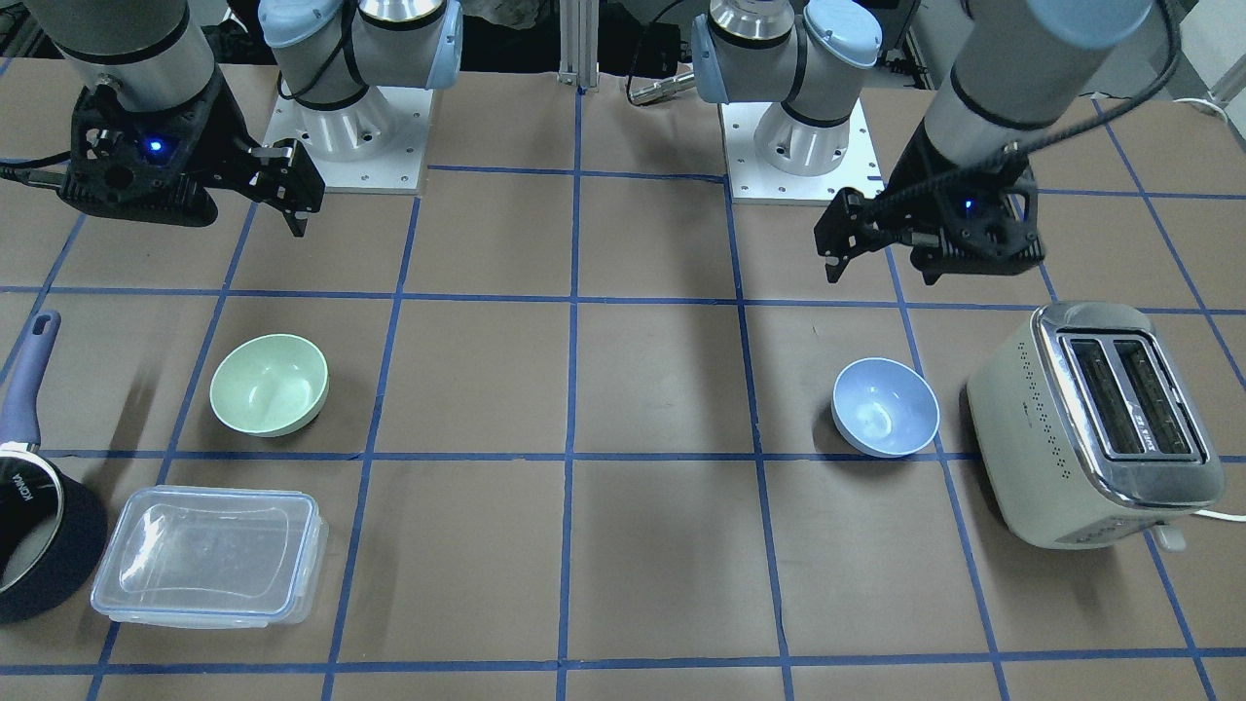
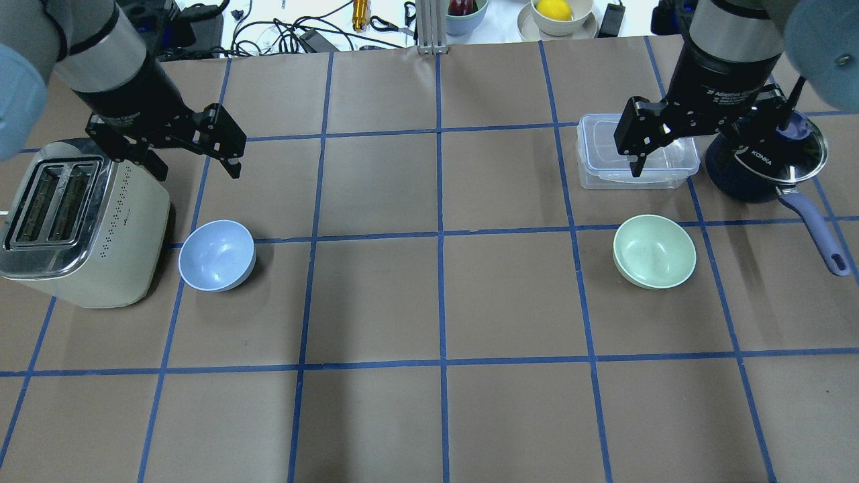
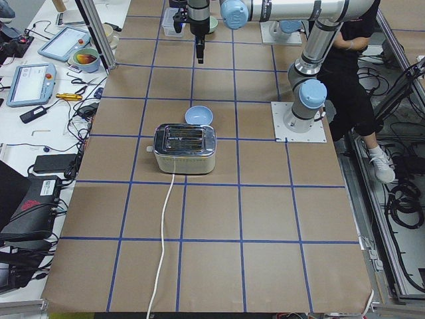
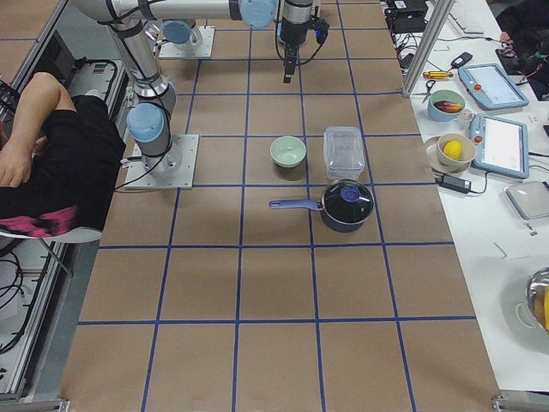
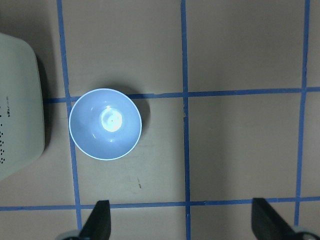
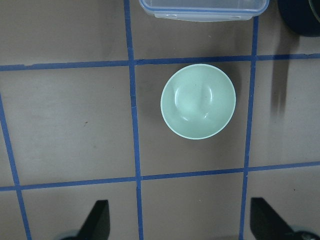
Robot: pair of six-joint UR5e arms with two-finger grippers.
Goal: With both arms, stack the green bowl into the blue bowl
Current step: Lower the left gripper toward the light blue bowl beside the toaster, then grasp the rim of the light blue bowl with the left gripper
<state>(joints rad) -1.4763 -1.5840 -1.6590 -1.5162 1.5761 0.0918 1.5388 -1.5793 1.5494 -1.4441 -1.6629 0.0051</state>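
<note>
The green bowl (image 2: 654, 251) sits upright on the table's right half; it also shows in the right wrist view (image 6: 198, 101) and the front view (image 1: 270, 384). The blue bowl (image 2: 217, 255) sits upright on the left half, beside the toaster, and shows in the left wrist view (image 5: 105, 124) and the front view (image 1: 885, 406). My left gripper (image 2: 194, 159) hangs open and empty above the table, just beyond the blue bowl. My right gripper (image 2: 691, 151) hangs open and empty above the table, near the green bowl. Both bowls are empty.
A cream toaster (image 2: 80, 221) stands just left of the blue bowl, its white cable running off the table end. A clear lidded container (image 2: 597, 168) and a dark pot (image 2: 758, 178) with a purple handle (image 2: 815, 231) stand beyond the green bowl.
</note>
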